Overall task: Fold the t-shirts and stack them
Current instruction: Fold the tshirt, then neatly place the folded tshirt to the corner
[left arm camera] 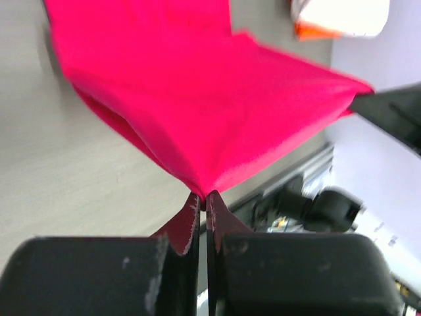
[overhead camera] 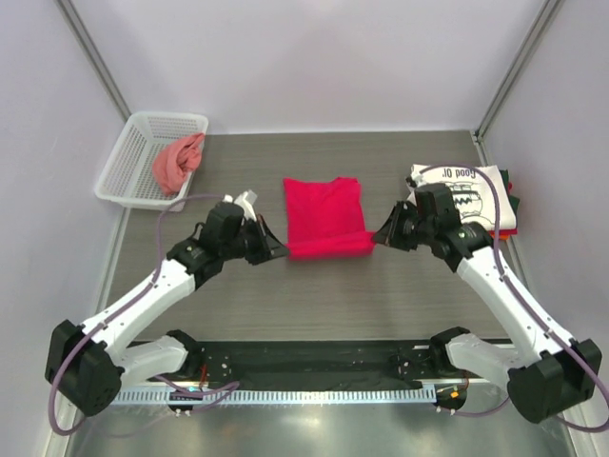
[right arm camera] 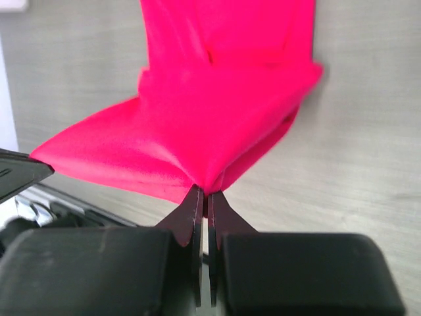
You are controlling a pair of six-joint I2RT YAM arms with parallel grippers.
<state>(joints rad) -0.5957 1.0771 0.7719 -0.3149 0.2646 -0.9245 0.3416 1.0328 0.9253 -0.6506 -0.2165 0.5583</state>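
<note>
Bright, even white light falls from overhead; shadows on the table (overhead camera: 324,305) are faint and soft-edged. The overhead view is sharp throughout. In my left wrist view the crimson shirt (left arm camera: 197,99) is smeared with blur, worst toward 10 o'clock, and the white shirt (left arm camera: 342,13) at 1 o'clock is blown out. My right wrist view is crisper, its reds oversaturated.

The grey wood-grain desk (overhead camera: 314,295) sits inside plain white walls (overhead camera: 314,57) joined by metal corner posts (overhead camera: 96,59). Lighting is even and diffuse.
</note>
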